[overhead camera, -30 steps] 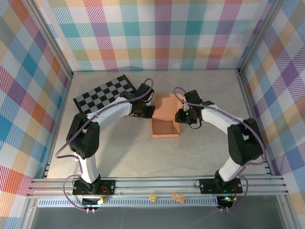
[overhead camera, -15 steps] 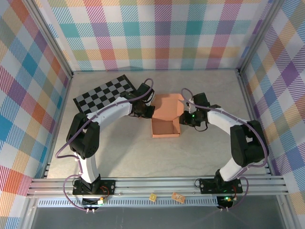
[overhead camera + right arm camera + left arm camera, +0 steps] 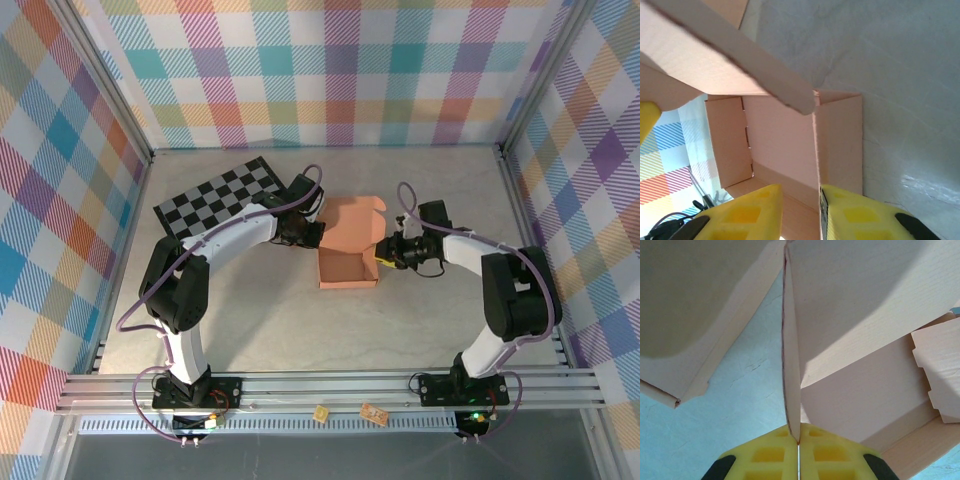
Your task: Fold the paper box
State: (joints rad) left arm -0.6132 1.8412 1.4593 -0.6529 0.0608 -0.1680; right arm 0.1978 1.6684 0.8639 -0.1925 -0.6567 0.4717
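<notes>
On the grey worktop (image 3: 250, 320), the salmon paper box (image 3: 347, 268) sits between both arms, its lid flap raised. The left pincer (image 3: 799, 442) is clamped on a thin box wall. The right pincer (image 3: 800, 194) straddles the opposite wall, jaws parted.

Smooth, matt paper box (image 3: 350, 225) on a mottled, matt tabletop (image 3: 300, 330).
</notes>
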